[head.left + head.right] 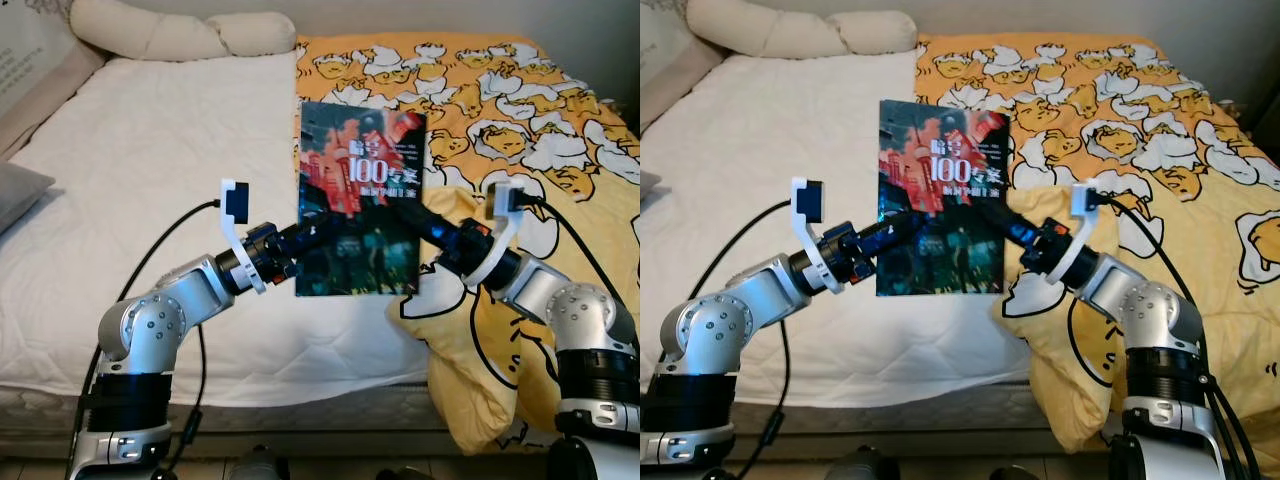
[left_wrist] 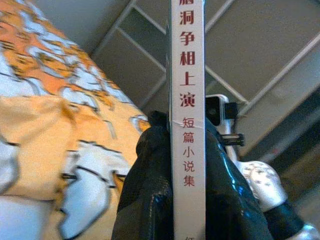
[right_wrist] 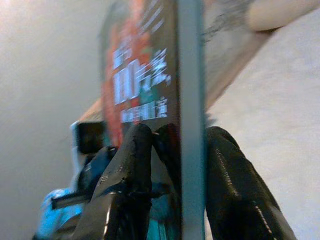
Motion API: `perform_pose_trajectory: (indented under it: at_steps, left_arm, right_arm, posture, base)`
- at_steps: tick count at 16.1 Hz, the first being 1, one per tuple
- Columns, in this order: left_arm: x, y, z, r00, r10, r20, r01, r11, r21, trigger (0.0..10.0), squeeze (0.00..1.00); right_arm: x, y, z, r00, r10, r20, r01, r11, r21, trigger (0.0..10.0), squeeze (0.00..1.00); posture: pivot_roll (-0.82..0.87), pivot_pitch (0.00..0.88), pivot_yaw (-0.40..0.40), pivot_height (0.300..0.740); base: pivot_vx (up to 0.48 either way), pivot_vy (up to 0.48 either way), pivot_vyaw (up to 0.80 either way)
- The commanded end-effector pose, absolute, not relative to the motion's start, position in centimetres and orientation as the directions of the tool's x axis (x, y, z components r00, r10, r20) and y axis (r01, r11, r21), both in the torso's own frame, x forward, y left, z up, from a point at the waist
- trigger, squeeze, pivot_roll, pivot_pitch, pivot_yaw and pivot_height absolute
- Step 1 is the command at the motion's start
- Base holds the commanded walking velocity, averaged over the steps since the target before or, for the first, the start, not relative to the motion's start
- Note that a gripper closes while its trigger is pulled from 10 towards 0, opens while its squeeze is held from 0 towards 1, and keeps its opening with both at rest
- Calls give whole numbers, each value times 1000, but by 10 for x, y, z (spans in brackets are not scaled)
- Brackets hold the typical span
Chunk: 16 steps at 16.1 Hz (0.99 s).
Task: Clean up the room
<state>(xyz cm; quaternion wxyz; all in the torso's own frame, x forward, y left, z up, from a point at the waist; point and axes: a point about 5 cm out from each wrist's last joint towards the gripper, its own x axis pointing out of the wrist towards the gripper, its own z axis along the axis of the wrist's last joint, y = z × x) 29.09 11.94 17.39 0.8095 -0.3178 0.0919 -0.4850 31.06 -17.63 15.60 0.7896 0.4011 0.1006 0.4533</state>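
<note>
You have the book (image 1: 361, 200) held upright above the bed (image 1: 150, 200), between the white sheet and the yellow duck-print blanket (image 1: 520, 110), so keep the left wrist level while that gripper alone holds it, or the cover will twist or slip as you carry it off. The left gripper (image 1: 312, 230) is clamped on the book's spine edge, with a finger (image 2: 150, 200) pressed to each side. The right gripper (image 1: 418, 222) is around the opposite edge, jaws open wider than the book's thickness.

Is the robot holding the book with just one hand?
Yes, only the left gripper clamps the book; the right gripper is open around the opposite edge.
</note>
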Motion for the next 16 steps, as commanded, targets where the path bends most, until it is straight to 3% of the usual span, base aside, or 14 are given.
perform_pose_trajectory:
  at_steps: [1, 3, 5, 6, 7, 8, 10, 14, 15, 16]
  left_arm:
    - [294, 125, 184, 542, -822, 176, 743, 370, -557, 0, 0]
    - [295, 128, 183, 570, -808, 152, 733, 416, -538, 0, 0]
    - [304, 138, 177, 704, -709, 36, 640, 612, -465, 0, 0]
    - [306, 141, 175, 738, -675, 10, 607, 657, -446, 0, 0]
    - [307, 145, 173, 786, -618, -24, 572, 740, -354, 0, 0]
    - [306, 146, 169, 824, -565, -52, 540, 809, -233, 0, 0]
    - [306, 146, 167, 859, -509, -56, 494, 853, -168, 0, 0]
    - [306, 146, 167, 874, -482, -54, 470, 869, -152, 0, 0]
    - [300, 148, 160, 909, -410, -82, 402, 911, -91, 10000, 0]
    - [291, 153, 147, 943, -303, -139, 307, 952, 6, 10000, 0]
  right_arm:
    - [315, -184, 157, 624, 754, 206, -606, 300, 737, 10000, 1000]
    - [314, -195, 156, 668, 710, 223, -568, 292, 770, 10000, 1000]
    - [316, -214, 150, 814, 567, 129, -489, 547, 679, 10000, 1000]
    - [316, -217, 149, 839, 532, 118, -465, 585, 664, 10000, 827]
    - [314, -218, 147, 875, 475, 90, -424, 666, 614, 10000, 0]
    - [311, -212, 144, 898, 436, 51, -393, 747, 536, 10000, 0]
    - [309, -203, 139, 912, 410, 11, -371, 814, 446, 10000, 0]
    - [308, -199, 137, 915, 404, -4, -367, 835, 409, 10000, 0]
    - [303, -179, 120, 933, 341, -115, -292, 903, 315, 10000, 0]
    - [295, -154, 105, 952, 242, -185, -217, 965, 149, 10000, 0]
  posture:
    - [24, 0, 26, 740]
    - [25, 0, 22, 740]
    - [20, 0, 19, 740]
    - [20, 0, 19, 740]
    - [16, 0, 22, 740]
    - [12, 0, 25, 740]
    - [8, 0, 29, 740]
    - [7, 0, 30, 740]
    - [2, 0, 32, 740]
    - [2, 0, 31, 740]
  base:
    - [0, 0, 0]
    - [0, 0, 0]
    - [0, 0, 0]
    - [0, 0, 0]
    - [0, 0, 0]
    - [0, 0, 0]
    - [0, 0, 0]
    - [0, 0, 0]
    - [0, 0, 0]
    - [0, 0, 0]
